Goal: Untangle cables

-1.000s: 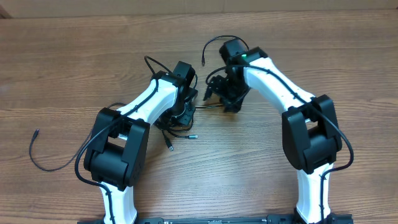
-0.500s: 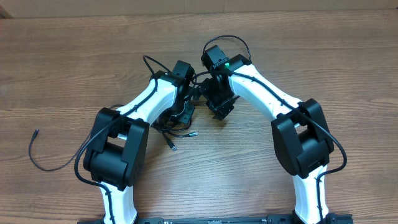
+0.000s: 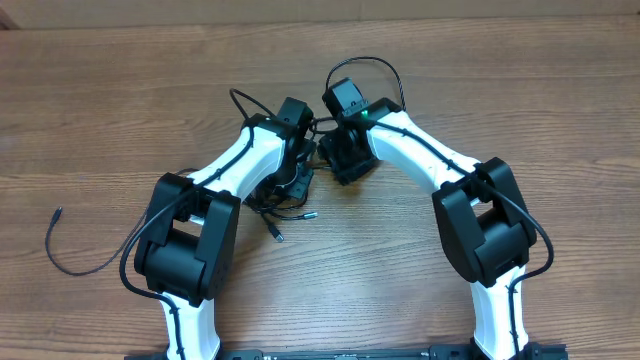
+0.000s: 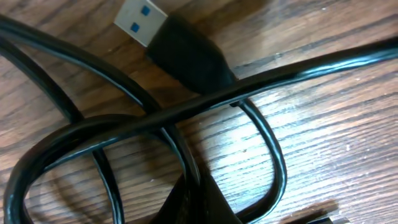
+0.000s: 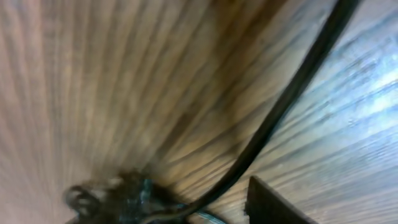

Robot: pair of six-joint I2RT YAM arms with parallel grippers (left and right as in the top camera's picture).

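Observation:
The cables (image 3: 283, 205) lie bunched in black loops under my left arm, with plugs sticking out toward the front. My left gripper (image 3: 296, 172) is pressed into the bunch. In the left wrist view it (image 4: 198, 206) is shut on one cable (image 4: 186, 168), among crossing loops and a USB plug (image 4: 180, 43) with a blue tongue. My right gripper (image 3: 345, 162) hovers low just right of the bunch. The right wrist view is blurred: one finger (image 5: 270, 204) shows, and a cable (image 5: 280, 106) runs diagonally past it with a gap between.
A separate loose cable (image 3: 70, 258) curves on the table at the far left. Another thin loop (image 3: 372, 62) arcs behind the right wrist. Both forearms crowd the middle of the wooden table (image 3: 560, 110).
My right gripper has moved left, close to the left gripper and the bunch, and its jaws have narrowed. The left arm has stayed put on the cables.

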